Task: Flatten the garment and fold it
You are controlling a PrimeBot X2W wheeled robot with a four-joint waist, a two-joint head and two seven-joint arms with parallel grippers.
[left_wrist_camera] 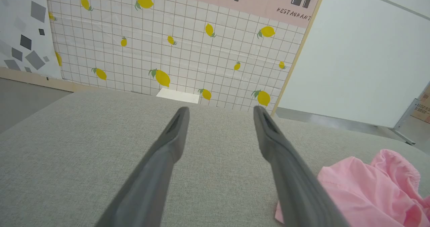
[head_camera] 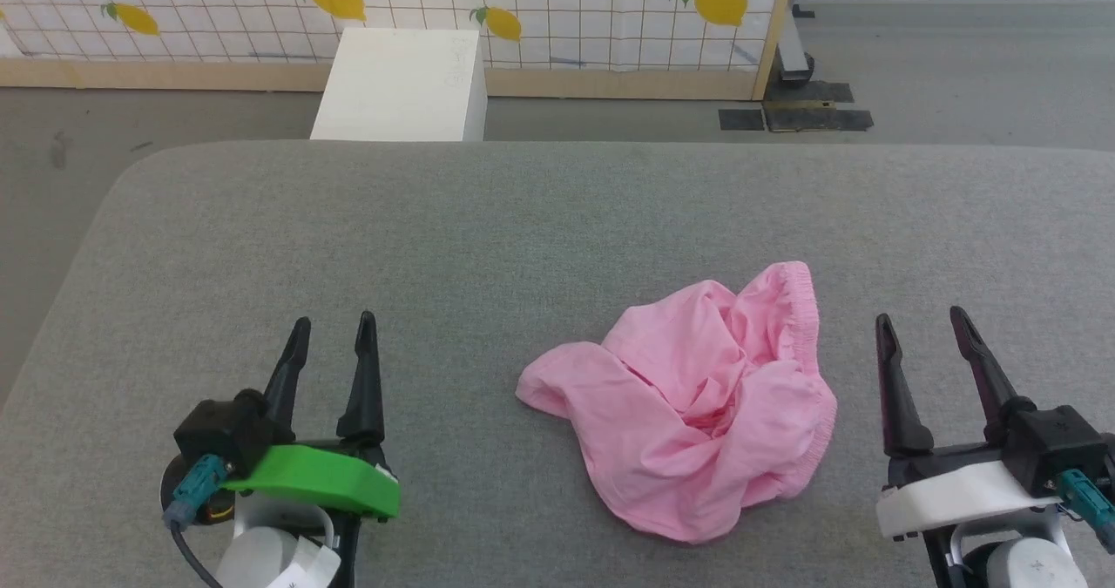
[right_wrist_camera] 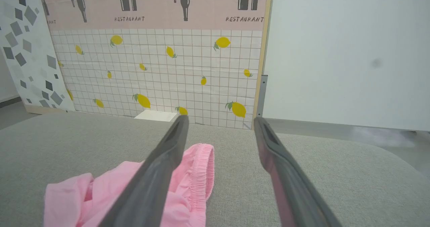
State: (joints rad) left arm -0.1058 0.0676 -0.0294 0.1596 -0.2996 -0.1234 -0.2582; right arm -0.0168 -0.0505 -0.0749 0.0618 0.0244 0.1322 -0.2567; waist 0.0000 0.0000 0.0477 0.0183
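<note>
Left tool point(head_camera: 334, 318) agape; right tool point(head_camera: 919, 314) agape; garment point(head_camera: 697, 396) crumpled, legs hidden in folds.

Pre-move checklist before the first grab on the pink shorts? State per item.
1. Left tool open and empty: ok, it is apart from the cloth.
2. Right tool open and empty: ok, it stands beside the heap without touching it.
3. Garment wholly on the grey table: ok, it lies between the two tools, nearer the right one.
4. Garment flat: not ok, it is a crumpled heap.
5. Waistband findable: ok, the gathered edge shows on the heap's far right side.
6. Leg hems locatable: cannot tell, they are lost in the folds.
</note>
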